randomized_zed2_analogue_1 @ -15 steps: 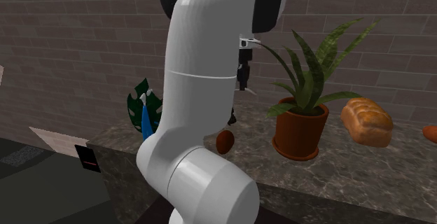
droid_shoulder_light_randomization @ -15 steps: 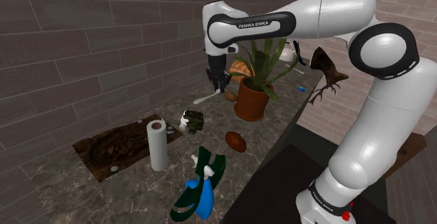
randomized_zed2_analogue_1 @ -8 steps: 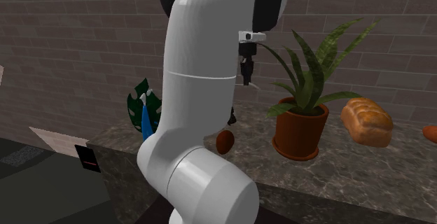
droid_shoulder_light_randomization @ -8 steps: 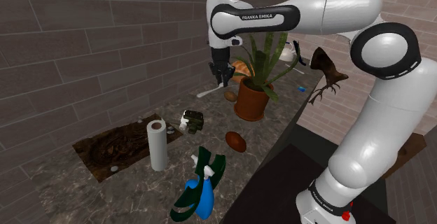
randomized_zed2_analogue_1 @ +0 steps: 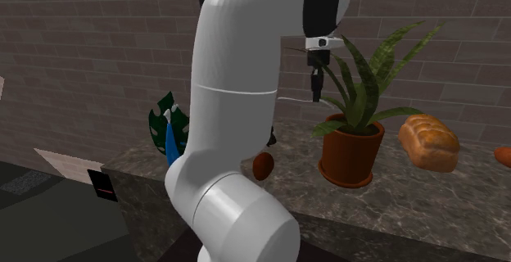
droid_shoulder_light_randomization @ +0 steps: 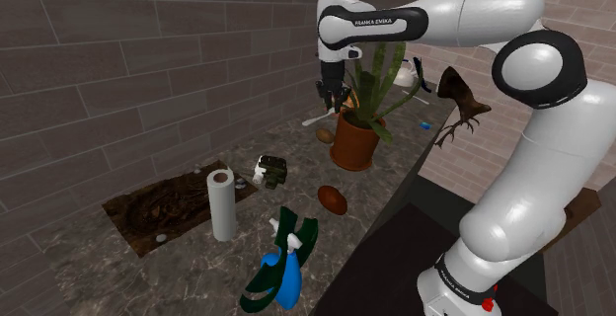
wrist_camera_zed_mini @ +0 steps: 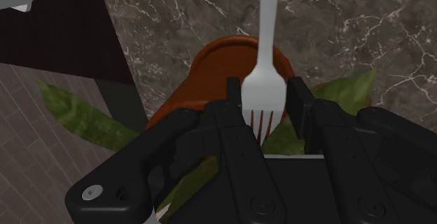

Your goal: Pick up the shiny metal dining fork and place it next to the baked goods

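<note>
A pale, shiny fork (wrist_camera_zed_mini: 267, 40) is clasped by its tined end between my black fingers (wrist_camera_zed_mini: 233, 102), its handle sticking out ahead of the gripper (wrist_camera_zed_mini: 264, 98). In the shoulder view the gripper (droid_shoulder_light_randomization: 333, 98) hangs in the air just above the terracotta plant pot (droid_shoulder_light_randomization: 354, 142), with the fork (droid_shoulder_light_randomization: 318, 118) jutting toward that view's left. The second exterior view shows the gripper (randomized_zed2_analogue_1: 316, 97) among the plant's leaves, and a golden bread loaf (randomized_zed2_analogue_1: 427, 142) lying on the marble counter (randomized_zed2_analogue_1: 409, 199) to the right of the pot (randomized_zed2_analogue_1: 350, 159).
A paper towel roll (droid_shoulder_light_randomization: 221, 203), a small dark object (droid_shoulder_light_randomization: 269, 170), a brown oval thing (droid_shoulder_light_randomization: 333, 199) and a blue spray bottle (droid_shoulder_light_randomization: 288, 276) stand on the counter nearer the stand. A dark sunken basin (droid_shoulder_light_randomization: 156, 211) lies by the brick wall. A brown root-like ornament (droid_shoulder_light_randomization: 459, 103) sits beyond the plant.
The gripper has carried the fork toward the shoulder view's right and slightly up, from beside the plant to over the pot. Its hold on the fork is unchanged.
</note>
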`<state>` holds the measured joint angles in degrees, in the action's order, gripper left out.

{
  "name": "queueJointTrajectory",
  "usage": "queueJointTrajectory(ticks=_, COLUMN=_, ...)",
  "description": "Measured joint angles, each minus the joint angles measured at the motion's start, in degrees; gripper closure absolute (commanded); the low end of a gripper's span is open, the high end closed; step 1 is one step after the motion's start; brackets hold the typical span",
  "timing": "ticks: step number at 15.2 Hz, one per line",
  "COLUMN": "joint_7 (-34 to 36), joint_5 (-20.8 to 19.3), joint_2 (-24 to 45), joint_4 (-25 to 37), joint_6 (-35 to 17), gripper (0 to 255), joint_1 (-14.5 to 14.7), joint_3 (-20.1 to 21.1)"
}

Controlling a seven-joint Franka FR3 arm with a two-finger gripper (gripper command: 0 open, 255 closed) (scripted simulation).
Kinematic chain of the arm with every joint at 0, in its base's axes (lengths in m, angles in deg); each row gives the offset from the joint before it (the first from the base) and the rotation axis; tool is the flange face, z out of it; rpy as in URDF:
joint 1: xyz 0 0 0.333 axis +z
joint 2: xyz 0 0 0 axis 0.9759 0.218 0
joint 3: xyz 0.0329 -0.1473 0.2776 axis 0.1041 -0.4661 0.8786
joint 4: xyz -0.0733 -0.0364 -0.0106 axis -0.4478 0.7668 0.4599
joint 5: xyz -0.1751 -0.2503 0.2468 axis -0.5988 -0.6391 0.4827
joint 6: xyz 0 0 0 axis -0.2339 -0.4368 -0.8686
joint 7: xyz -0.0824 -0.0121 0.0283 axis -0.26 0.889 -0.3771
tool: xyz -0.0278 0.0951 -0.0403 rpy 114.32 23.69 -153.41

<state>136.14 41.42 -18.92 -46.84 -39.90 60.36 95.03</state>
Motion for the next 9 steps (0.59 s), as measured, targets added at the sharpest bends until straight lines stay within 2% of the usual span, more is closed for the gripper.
queueJointTrajectory(ticks=3, joint_7=-3.94, joint_5=-0.41, joint_2=-0.34, joint_4=-0.66, joint_6=-0.88, gripper=255, joint_1=-2.38, joint_3=-1.74)
queueJointTrajectory(ticks=9, joint_7=-10.93, joint_5=-1.98, joint_2=2.74, joint_4=3.46, joint_6=-0.78, gripper=255, joint_1=-6.26, joint_3=-4.85)
